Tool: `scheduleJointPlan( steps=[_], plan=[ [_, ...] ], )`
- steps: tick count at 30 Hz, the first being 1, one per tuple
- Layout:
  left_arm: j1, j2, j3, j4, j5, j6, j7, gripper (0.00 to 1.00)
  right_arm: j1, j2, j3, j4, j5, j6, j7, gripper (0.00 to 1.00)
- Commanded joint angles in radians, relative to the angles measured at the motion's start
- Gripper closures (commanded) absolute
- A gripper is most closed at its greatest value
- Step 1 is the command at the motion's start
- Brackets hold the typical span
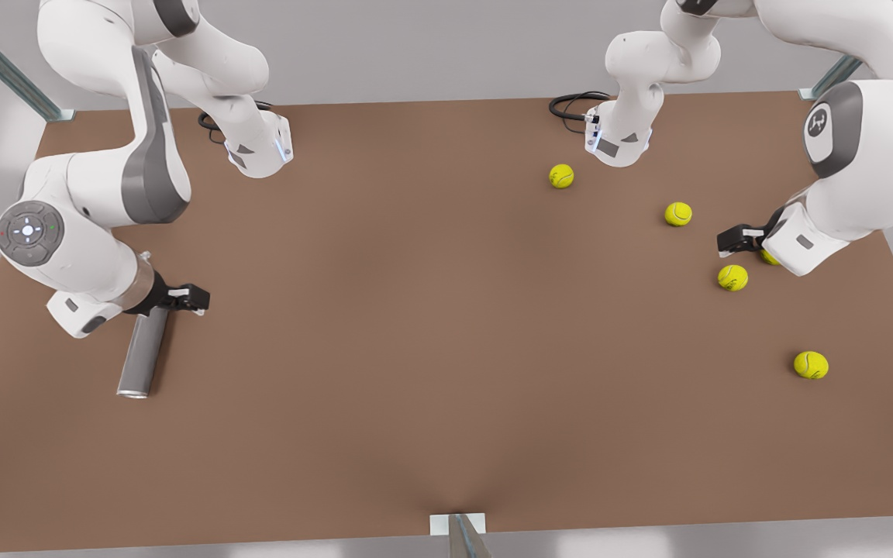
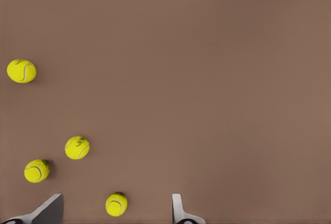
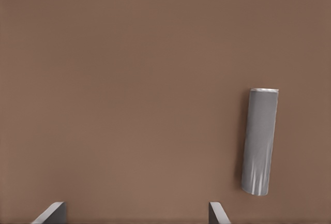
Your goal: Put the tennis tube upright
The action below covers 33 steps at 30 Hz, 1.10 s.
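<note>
A slim grey metallic tennis tube [image 1: 143,354] lies flat on the brown tabletop [image 1: 431,325] in the lower left of the front view, its rimmed end pointing toward the bottom edge of the frame and its far end tucked under the black gripper above it. That is the right gripper [image 1: 187,297], at the end of the white arm on the front view's left. It hangs over the tube's upper end without gripping it. In the right wrist view its two pale fingertips [image 3: 51,212] stand wide apart with bare table between them, and the tube [image 3: 259,141] lies off to one side, outside the gap.

Across the table, at the front view's right, the left gripper [image 1: 735,240] hovers among scattered yellow-green tennis balls [image 1: 732,277] — one just below it, one half hidden behind the wrist, two more higher up toward the arm bases, and a fifth ball [image 1: 811,364] alone in the lower right. The left wrist view shows its fingers [image 2: 178,209] spread wide and holding nothing, with one ball [image 2: 116,204] on the table between them — three others lie beyond. This arm waits.

Black cables [image 1: 574,105] coil beside the arm bases at the table's far edge.
</note>
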Motion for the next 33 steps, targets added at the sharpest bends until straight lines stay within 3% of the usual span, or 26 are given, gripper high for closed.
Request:
scheduleJointPlan(
  steps=[1,6,11,17,22,26,33],
  plan=[
    [0.0,0.0,0.0,0.0,0.001,0.0,0.0,0.0,-0.001,0.0,0.0,-0.001,0.0,0.0,0.0,0.0],
    [-0.007,0.014,0.0,0.001,0.001,0.0,0.0,0.0,-0.016,0.031,0.0,-0.016,-0.001,-0.058,0.003,0.0],
    [-0.009,0.029,0.002,0.001,0.001,0.002,0.002,0.0,-0.255,0.02,0.0,-0.188,-0.056,-0.028,-0.126,0.0],
    [-0.011,0.034,0.002,0.001,0.001,0.0,0.002,0.0,-0.352,-0.089,0.003,-0.634,-0.052,0.495,-0.158,0.0],
    [-0.014,0.049,0.003,0.001,-0.001,0.011,0.002,0.0,-0.433,0.015,0.005,-0.637,-0.032,0.695,-0.278,0.0],
    [-0.009,0.051,0.003,0.001,-0.001,0.011,0.002,0.0,-0.458,0.204,0.005,-0.502,-0.032,0.696,-0.305,0.0],
    [-0.011,0.058,0.003,0.001,-0.001,0.011,0.002,0.0,-0.473,0.273,0.003,-0.49,-0.032,0.735,-0.307,0.0]
  ],
)
